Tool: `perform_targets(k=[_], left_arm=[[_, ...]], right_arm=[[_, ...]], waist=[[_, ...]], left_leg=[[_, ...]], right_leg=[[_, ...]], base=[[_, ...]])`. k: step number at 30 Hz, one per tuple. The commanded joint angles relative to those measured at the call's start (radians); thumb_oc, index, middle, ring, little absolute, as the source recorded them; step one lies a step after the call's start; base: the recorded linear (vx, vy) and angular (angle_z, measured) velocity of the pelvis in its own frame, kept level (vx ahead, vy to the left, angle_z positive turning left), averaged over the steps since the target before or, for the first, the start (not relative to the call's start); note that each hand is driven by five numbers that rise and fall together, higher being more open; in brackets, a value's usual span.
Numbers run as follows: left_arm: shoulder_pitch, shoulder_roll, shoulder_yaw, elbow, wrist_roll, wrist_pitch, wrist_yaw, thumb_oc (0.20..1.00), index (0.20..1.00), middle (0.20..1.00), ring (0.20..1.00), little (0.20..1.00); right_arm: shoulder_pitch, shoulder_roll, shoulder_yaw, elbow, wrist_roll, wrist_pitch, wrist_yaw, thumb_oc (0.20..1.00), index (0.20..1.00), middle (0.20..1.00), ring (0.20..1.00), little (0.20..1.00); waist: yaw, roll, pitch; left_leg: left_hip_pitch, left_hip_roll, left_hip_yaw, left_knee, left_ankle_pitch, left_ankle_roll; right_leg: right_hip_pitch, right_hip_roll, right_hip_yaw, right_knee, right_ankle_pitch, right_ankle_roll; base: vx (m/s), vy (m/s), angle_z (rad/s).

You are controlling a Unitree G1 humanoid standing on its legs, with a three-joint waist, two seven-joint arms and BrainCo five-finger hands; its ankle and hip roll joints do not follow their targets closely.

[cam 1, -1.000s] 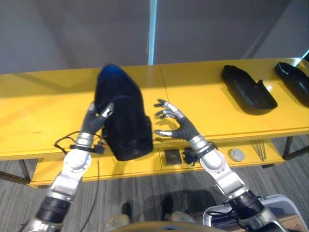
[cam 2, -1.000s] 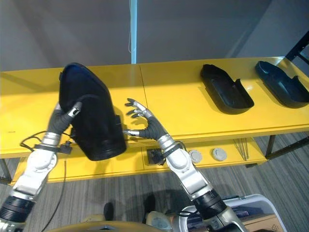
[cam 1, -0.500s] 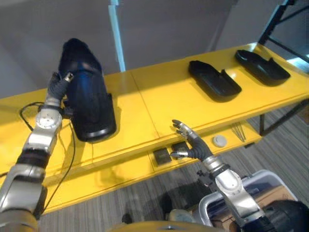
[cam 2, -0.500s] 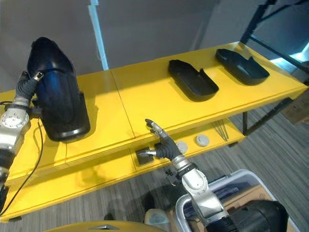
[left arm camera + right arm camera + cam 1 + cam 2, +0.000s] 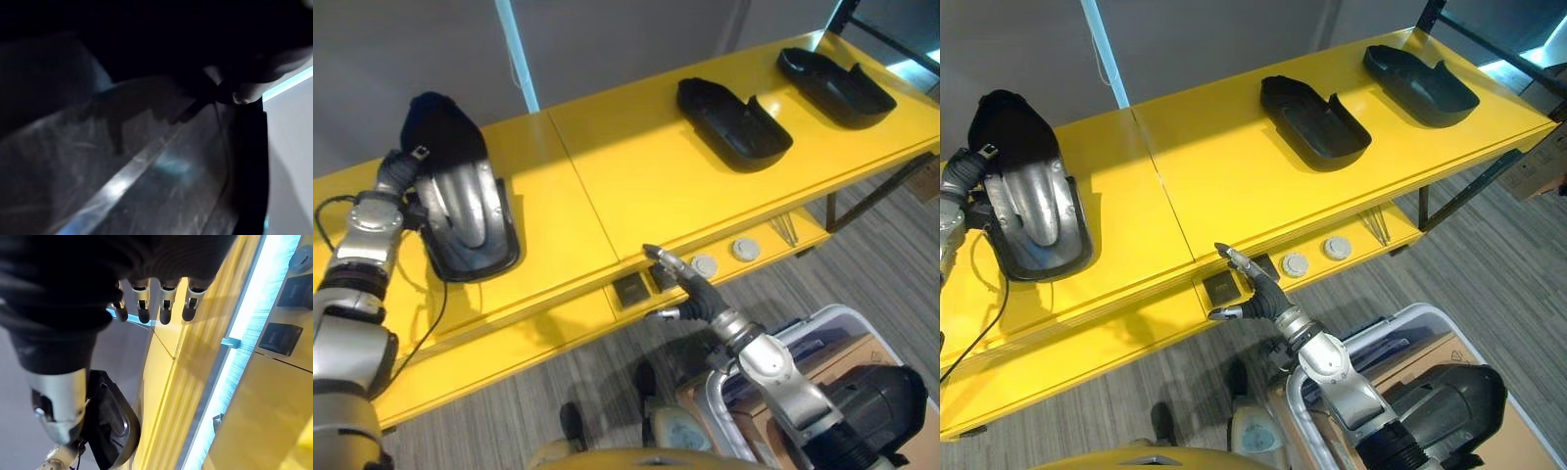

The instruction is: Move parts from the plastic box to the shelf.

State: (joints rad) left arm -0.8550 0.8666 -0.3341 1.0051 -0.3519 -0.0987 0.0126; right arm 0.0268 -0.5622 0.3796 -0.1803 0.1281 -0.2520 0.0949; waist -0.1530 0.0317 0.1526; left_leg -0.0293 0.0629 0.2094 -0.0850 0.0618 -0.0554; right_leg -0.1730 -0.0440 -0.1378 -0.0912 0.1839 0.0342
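Observation:
A large black moulded part (image 5: 460,220) lies on the left end of the yellow shelf (image 5: 607,166), its grey hollow side facing up. My left hand (image 5: 396,174) is at its left rim, fingers curled over the edge; the left wrist view looks into the part's dark inside (image 5: 146,161). My right hand (image 5: 700,299) hangs open in front of the shelf's lower edge, touching nothing, its straight fingers (image 5: 164,308) pointing towards the shelf. The white-rimmed plastic box (image 5: 822,318) stands on the floor at the lower right.
Two more black parts (image 5: 734,122) (image 5: 832,73) lie on the shelf's right half. A lower ledge holds two round discs (image 5: 705,264), small black squares (image 5: 628,289) and thin rods (image 5: 783,230). Grey carpet lies in front.
The view has swung right and downward. The black part went from upright to lying flat at the shelf's left end. My right hand dropped below the shelf's front edge.

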Motion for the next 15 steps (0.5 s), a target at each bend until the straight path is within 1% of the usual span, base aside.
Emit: perform_targets(k=[1,6,8,15], left_arm=[[-0.145,0.096,-0.029,0.035,0.092,-0.043,0.032,0.2,0.2,0.2,0.2,0.2],[-0.161,0.108,-0.036,0.062,0.12,-0.037,0.053,0.2,0.2,0.2,0.2,0.2],[-0.169,0.095,-0.036,0.074,0.137,-0.033,0.069,0.2,0.2,0.2,0.2,0.2],[-0.16,0.032,-0.009,0.111,0.116,-0.02,0.089,0.2,0.2,0.2,0.2,0.2]], right_arm=[[-0.043,-0.003,-0.028,-0.069,0.004,-0.057,0.02,1.0,1.0,1.0,1.0,1.0],[-0.041,-0.001,-0.018,-0.074,0.005,-0.061,0.023,1.0,1.0,1.0,1.0,1.0],[-0.048,-0.004,-0.014,-0.075,0.004,-0.061,0.023,1.0,1.0,1.0,1.0,1.0],[-0.07,0.0,-0.007,-0.067,-0.008,-0.056,0.008,1.0,1.0,1.0,1.0,1.0]], waist=[[0.027,-0.009,0.046],[0.031,-0.009,0.055],[0.033,-0.012,0.066],[0.031,-0.021,0.081]], left_leg=[[0.035,0.042,-0.063,-0.002,-0.075,-0.031],[0.026,0.041,-0.067,-0.002,-0.073,-0.031],[0.015,0.039,-0.072,-0.002,-0.07,-0.03],[-0.012,0.035,-0.075,-0.002,-0.064,-0.029]], right_leg=[[0.127,-0.067,-0.01,0.004,-0.177,0.115],[0.119,-0.068,-0.013,0.004,-0.175,0.117],[0.107,-0.068,-0.01,0.004,-0.171,0.118],[0.082,-0.066,-0.007,0.004,-0.165,0.118]], base=[[0.0,-0.01,0.06],[0.0,-0.006,0.04],[-0.03,0.002,0.05],[-0.01,0.0,0.01]])
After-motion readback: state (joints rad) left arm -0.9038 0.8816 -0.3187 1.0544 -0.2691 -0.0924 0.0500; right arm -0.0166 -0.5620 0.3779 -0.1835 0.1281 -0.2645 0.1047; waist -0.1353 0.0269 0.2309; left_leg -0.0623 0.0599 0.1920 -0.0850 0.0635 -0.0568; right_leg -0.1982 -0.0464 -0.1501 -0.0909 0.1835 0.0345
